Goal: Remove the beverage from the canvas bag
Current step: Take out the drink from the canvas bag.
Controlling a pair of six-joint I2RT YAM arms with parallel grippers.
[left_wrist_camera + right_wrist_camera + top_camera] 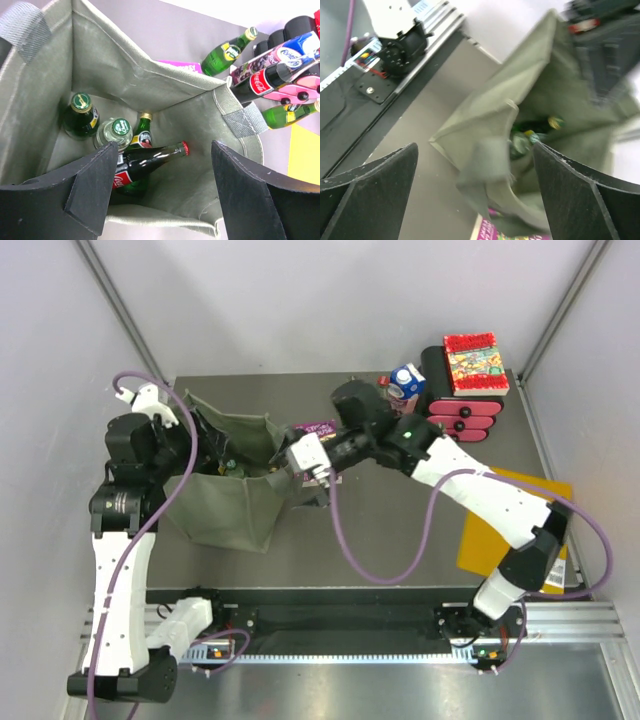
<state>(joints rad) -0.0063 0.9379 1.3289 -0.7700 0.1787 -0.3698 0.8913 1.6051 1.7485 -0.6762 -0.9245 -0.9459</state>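
Black wedge fingers over floppy canvas bag

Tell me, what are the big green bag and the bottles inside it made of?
The canvas bag looks like thick woven cloth: matte, creased, with stitched hems and a webbing strap. The cola bottle and green bottle seem to be glass: shiny and see-through, probably with metal caps.

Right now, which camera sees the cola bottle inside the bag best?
Left wrist view: it looks into the canvas bag, showing the cola bottle lying sideways. Top view hides it; right wrist view is blurry.
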